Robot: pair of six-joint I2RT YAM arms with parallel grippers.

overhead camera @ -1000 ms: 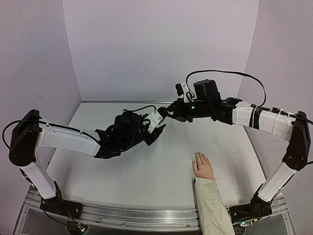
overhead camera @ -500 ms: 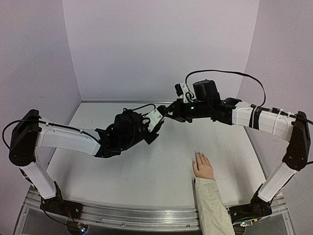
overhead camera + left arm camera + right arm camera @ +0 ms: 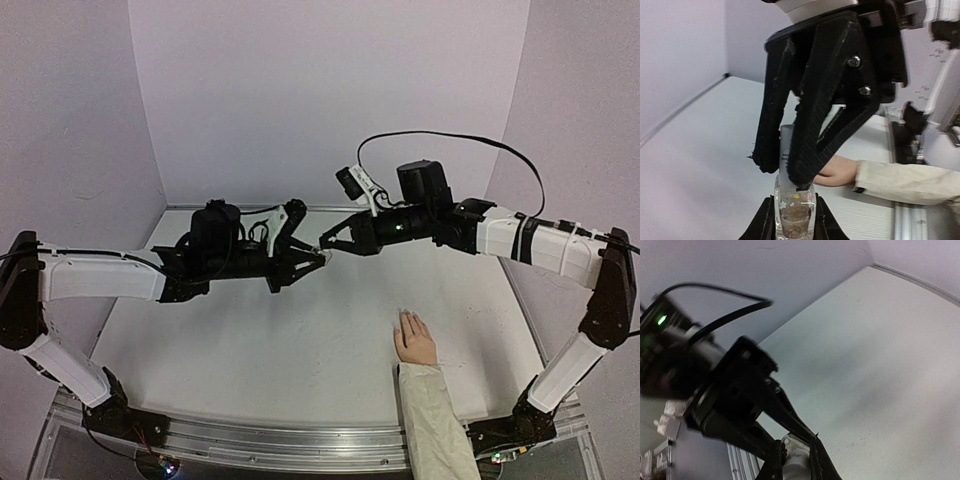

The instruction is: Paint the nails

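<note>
- The left gripper (image 3: 316, 259), a black two-finger pincer, is pinched on the lower body of a small clear bottle with brownish contents (image 3: 795, 214). In the left wrist view its fingers press against both sides of the glass.
- The right gripper (image 3: 330, 245) is clamped on the other end, on the bottle's whitish cylindrical cap (image 3: 785, 142), with one long black finger on each side.
- In the right wrist view the same cap sits squeezed between that pincer's own fingertips at 6 o'clock in the picture.
- Seen from overhead, the two pincers meet tip to tip in the air above the white table (image 3: 260, 350). The left arm reaches in from 9 o'clock and the right arm from 3 o'clock.
- The pale flesh-coloured hand with a cream sleeve (image 3: 416, 343) lies flat on the table at about 4 o'clock from that meeting point, well apart from both grippers.
- Its fingers point to 12 o'clock, and the nails (image 3: 404, 317) sit at their tips, too small to tell from the skin.
- The sleeve runs toward 6 o'clock, across the metal rail (image 3: 300, 438) at the table's near edge.
- Lilac walls (image 3: 300, 90) close the table in at 9, 12 and 3 o'clock.
</note>
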